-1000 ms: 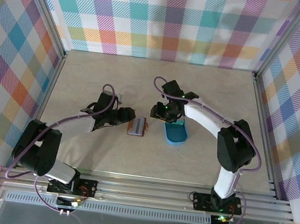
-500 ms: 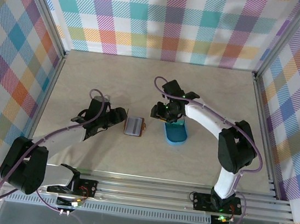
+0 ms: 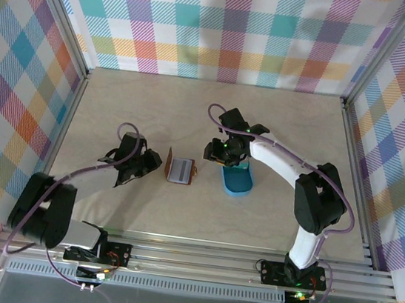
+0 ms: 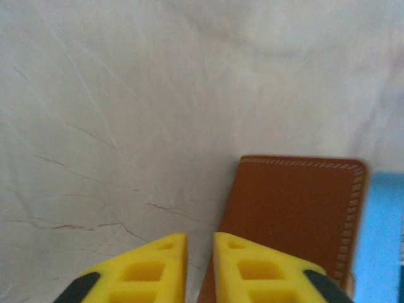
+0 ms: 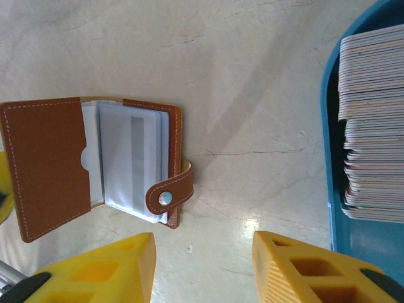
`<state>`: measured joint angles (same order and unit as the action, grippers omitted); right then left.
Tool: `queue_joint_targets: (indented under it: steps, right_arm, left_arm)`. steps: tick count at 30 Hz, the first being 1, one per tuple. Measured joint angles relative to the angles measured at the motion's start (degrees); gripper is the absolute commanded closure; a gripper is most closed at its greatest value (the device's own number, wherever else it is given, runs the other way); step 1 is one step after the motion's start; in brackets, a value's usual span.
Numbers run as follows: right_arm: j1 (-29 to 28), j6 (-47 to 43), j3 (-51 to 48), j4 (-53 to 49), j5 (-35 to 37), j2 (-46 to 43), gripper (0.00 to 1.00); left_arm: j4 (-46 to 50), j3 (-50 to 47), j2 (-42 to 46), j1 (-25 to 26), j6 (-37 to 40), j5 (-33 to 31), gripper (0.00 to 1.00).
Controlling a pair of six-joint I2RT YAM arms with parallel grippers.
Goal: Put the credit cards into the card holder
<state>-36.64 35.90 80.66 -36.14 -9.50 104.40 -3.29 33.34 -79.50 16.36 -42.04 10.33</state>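
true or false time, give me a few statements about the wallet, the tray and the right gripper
1. The card holder lies open on the table. True.
2. The right gripper is gripping a card. False: its jaws stand open with nothing between them.
3. The blue tray holds a stack of cards. True.
4. The card holder sits inside the blue tray. False: it lies on the table beside the tray, apart from it.
5. The snap tab is fastened, keeping the holder closed. False: the tab hangs loose and the cover is swung open.
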Motion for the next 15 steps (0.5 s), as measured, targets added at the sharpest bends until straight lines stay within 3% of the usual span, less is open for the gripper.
queue_joint_targets:
  steps: [7, 15]
  right_arm:
    - [0.00, -1.18, 0.00, -0.46, -0.63, 0.00, 0.56]
    - [0.00, -2.29, 0.59, -1.05, -1.57, 0.81, 0.55]
  left_arm:
    - [-2.95, 1.53, -6.08, 1.05, 0.94, 7.17, 0.85]
    - [-4.11, 4.22, -6.27, 3.56, 1.14, 8.72, 0.84]
